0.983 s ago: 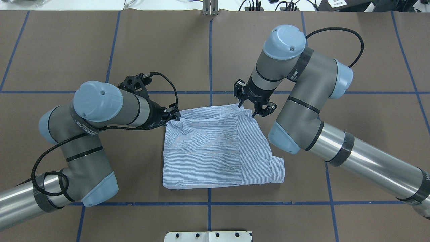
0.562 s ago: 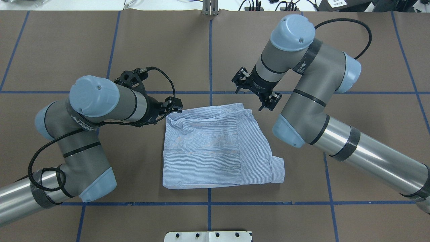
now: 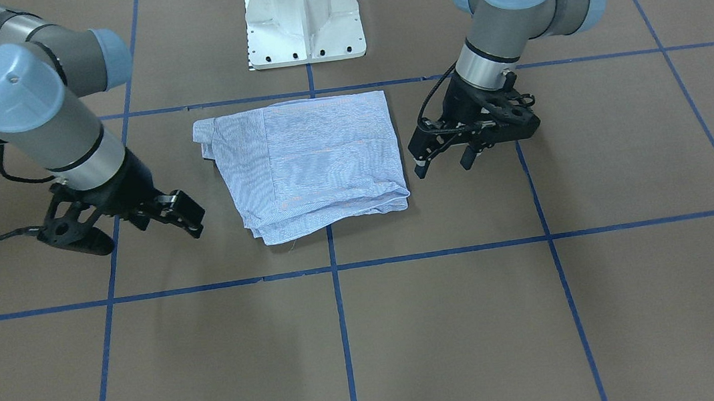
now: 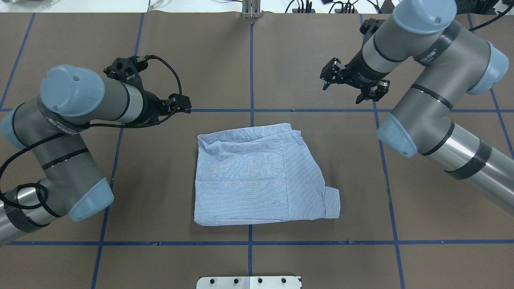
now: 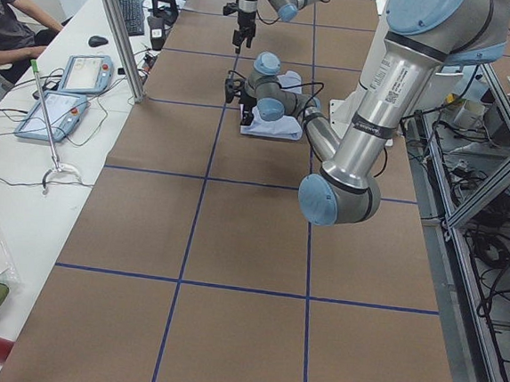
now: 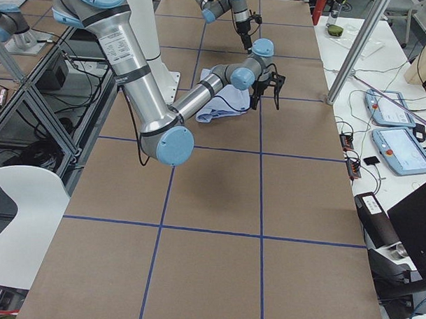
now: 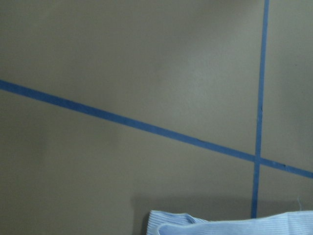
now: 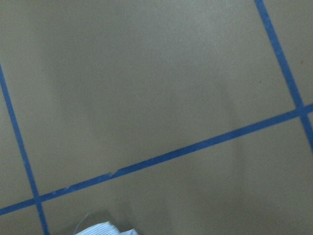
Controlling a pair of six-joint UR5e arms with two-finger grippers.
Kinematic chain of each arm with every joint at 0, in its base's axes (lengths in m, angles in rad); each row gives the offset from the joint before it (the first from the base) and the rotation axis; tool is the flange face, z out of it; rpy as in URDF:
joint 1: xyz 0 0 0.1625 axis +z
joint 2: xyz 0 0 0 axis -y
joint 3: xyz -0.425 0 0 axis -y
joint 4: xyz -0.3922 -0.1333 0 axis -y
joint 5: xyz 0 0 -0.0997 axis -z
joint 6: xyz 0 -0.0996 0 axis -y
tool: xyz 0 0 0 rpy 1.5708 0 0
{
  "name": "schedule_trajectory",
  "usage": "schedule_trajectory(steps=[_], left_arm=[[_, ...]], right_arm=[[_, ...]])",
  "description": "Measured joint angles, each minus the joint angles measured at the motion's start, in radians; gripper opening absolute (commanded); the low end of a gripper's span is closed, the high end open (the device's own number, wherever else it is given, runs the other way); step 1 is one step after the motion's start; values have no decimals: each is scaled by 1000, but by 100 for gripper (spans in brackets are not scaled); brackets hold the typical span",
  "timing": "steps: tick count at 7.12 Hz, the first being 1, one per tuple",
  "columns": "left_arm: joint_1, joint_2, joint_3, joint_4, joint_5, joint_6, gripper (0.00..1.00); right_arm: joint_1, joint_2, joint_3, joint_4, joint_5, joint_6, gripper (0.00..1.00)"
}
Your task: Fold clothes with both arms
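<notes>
The light blue striped shirt (image 4: pixel 257 176) lies folded into a rough rectangle mid-table, with a cuff sticking out at its near right. It also shows in the front view (image 3: pixel 312 158). My left gripper (image 4: pixel 182 104) is open and empty, raised beyond the shirt's far left corner; the front view (image 3: pixel 444 165) shows its jaws apart. My right gripper (image 4: pixel 342 93) is open and empty, beyond and to the right of the far right corner; it also shows in the front view (image 3: pixel 187 216). Neither touches the shirt. The wrist views catch only the shirt's edge (image 7: pixel 230 225) (image 8: pixel 98 229).
Brown table cover with a grid of blue tape lines (image 4: pixel 251 72). The white pedestal base (image 3: pixel 303 18) stands at the robot's side of the shirt. A side table with teach pendants (image 5: pixel 82 73) and a seated person runs along the far edge.
Both grippers have drawn away from the shirt's far corners, the left one back and to the left, the right one back and to the right. The shirt has not moved.
</notes>
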Motion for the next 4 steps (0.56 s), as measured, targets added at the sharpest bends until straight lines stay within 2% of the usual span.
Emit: schedule_trajectory(steps=[2, 4], left_arm=[[-108, 47, -7, 3, -1, 114, 100], [-234, 86, 23, 2, -36, 284, 100]], right_arm=[[143, -102, -3, -2, 3, -352, 100], [270, -143, -47, -36, 30, -620, 100]])
